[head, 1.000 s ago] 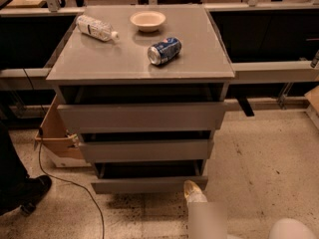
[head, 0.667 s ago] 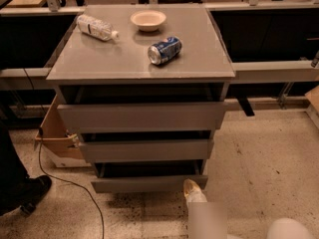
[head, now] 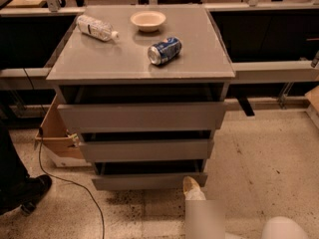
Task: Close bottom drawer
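Observation:
The grey cabinet has three handleless drawers, all pulled out a little. The bottom drawer (head: 148, 181) is the lowest and narrowest, its flat front panel standing slightly out with a dark gap above it. My gripper (head: 190, 186) rises from the lower edge of the view on a white arm. Its pale tip sits just in front of the right end of the bottom drawer's front panel, close to it or touching it; I cannot tell which.
On the cabinet top (head: 99, 63) lie a plastic bottle (head: 95, 28), a small bowl (head: 148, 20) and a blue can (head: 164, 50) on its side. A cardboard box (head: 56, 133) and a black cable (head: 75, 183) sit at the left. A dark shoe (head: 25, 193) shows at far left.

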